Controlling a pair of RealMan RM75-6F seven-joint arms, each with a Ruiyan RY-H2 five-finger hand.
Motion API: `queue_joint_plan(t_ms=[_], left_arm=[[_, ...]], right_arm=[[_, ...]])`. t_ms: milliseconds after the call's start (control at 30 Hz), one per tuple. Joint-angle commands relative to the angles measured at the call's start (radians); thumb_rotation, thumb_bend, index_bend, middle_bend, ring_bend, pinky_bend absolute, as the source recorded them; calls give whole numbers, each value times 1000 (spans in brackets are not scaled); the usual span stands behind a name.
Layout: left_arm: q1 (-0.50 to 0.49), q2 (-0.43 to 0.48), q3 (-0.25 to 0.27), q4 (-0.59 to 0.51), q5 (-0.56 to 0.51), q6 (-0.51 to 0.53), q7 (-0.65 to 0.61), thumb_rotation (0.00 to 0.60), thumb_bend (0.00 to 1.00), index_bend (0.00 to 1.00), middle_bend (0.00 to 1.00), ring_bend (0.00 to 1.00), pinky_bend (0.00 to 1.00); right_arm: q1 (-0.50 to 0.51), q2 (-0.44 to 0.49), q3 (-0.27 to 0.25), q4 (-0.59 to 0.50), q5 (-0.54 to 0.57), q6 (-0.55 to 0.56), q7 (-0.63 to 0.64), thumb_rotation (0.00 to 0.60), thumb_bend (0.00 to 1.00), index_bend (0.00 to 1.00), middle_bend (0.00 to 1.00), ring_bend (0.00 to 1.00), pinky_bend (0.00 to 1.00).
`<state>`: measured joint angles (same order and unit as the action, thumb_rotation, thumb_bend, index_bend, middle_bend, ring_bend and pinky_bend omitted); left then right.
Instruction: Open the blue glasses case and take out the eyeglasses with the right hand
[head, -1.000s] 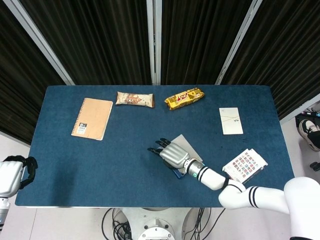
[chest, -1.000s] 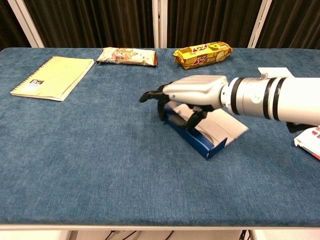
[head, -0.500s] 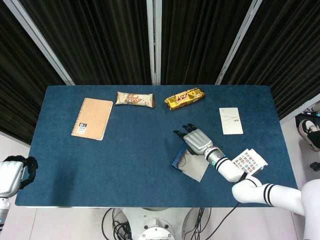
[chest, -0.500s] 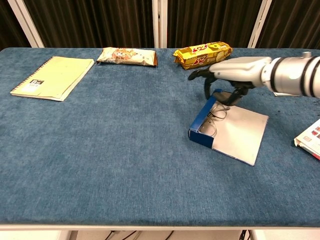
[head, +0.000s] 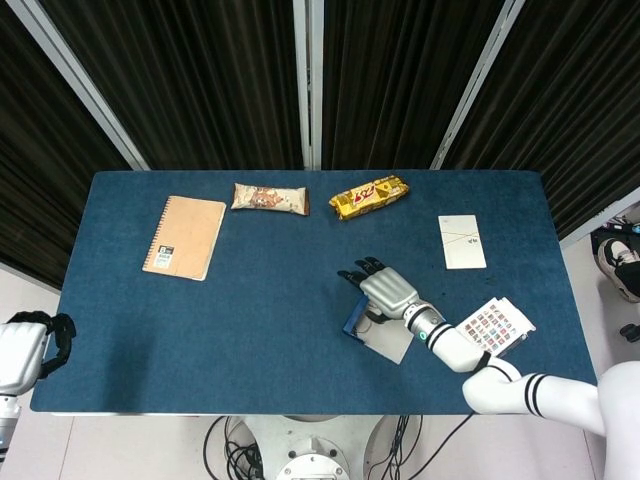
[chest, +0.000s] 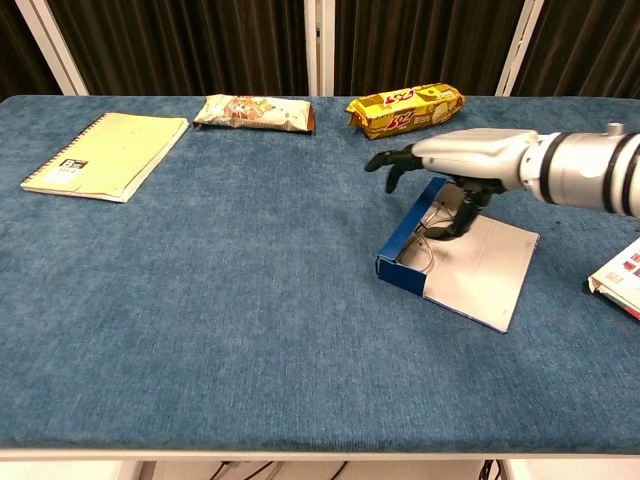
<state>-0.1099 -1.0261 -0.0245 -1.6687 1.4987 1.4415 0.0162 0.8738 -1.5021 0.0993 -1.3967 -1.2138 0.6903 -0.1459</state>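
At the near left corner of the table, just off its edge, the left hand is seen only in the head view, with dark fingers curled inward around nothing. Toward the near right, a printed booklet with rows of small coloured pictures lies flat on the blue cloth, and only its corner is caught at the right edge of the chest view. Left of it, right of the middle of the table, the blue glasses case lies open, its pale grey lid folded out flat toward the right. The eyeglasses are seen inside the blue tray as thin wire frames. The right hand is held over the far end of the case, palm down, with its dark fingers spread and extended to the left, while lower fingers are bent down into the tray at the glasses; whether the frames are actually pinched cannot be told from either view. Farther back on the right a white card lies flat. Along the far edge a yellow snack packet and a pale snack bar are placed near each other, and a spiral notebook is laid at the far left.
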Motion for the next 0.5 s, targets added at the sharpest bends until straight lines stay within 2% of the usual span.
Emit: queue_joint_plan(t_ms=[33, 233, 500], left_arm=[[0, 0, 0, 0, 0, 0, -1, 600, 579, 657, 653, 455, 407], [0, 1, 0, 0, 1, 0, -3, 600, 580, 657, 653, 455, 407], [0, 2, 1, 1, 1, -2, -10, 600, 579, 657, 654, 455, 405]], right_arm=[[13, -20, 15, 13, -3, -9, 17, 600, 303, 37, 206, 0, 0], [59, -92, 57, 75, 31, -37, 23, 600, 325, 48, 229, 0, 0], [136, -211, 121, 222, 142, -61, -38, 600, 344, 63, 248, 0, 0]])
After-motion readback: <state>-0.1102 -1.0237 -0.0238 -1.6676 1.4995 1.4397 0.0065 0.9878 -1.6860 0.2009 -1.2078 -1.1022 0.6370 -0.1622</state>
